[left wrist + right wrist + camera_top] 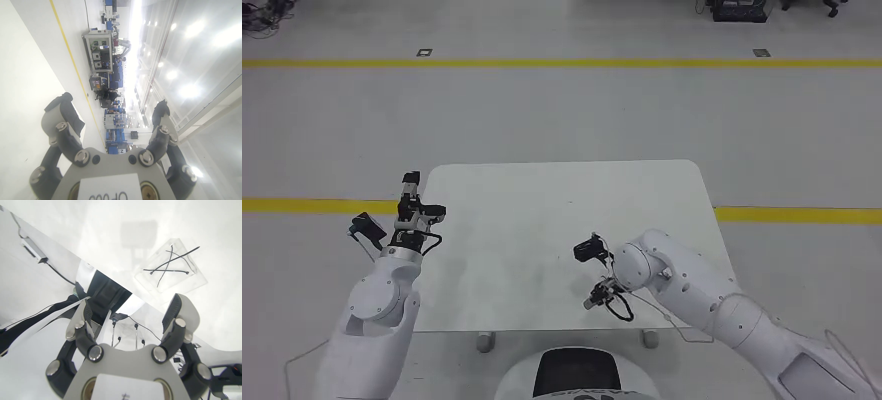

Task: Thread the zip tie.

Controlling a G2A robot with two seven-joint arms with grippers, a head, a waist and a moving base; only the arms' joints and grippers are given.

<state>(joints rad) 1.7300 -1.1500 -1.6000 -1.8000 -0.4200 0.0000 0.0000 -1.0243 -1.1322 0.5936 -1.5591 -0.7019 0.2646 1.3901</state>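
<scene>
Hovering w/ jaws spread wide and empty, right gripper (pixel 130 299) faces the clear tray (pixel 189 284) on the worktop (pixel 105 237), where zip ties (pixel 166 270) lie crossed, prob. for pickup. Left gripper (pixel 114 98), equally wide open and empty, sits at the worktop edge.

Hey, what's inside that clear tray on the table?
Several black zip ties lie crossed in the clear tray, one tip poking past its rim. Where they overlap, the exact count is hidden.
</scene>
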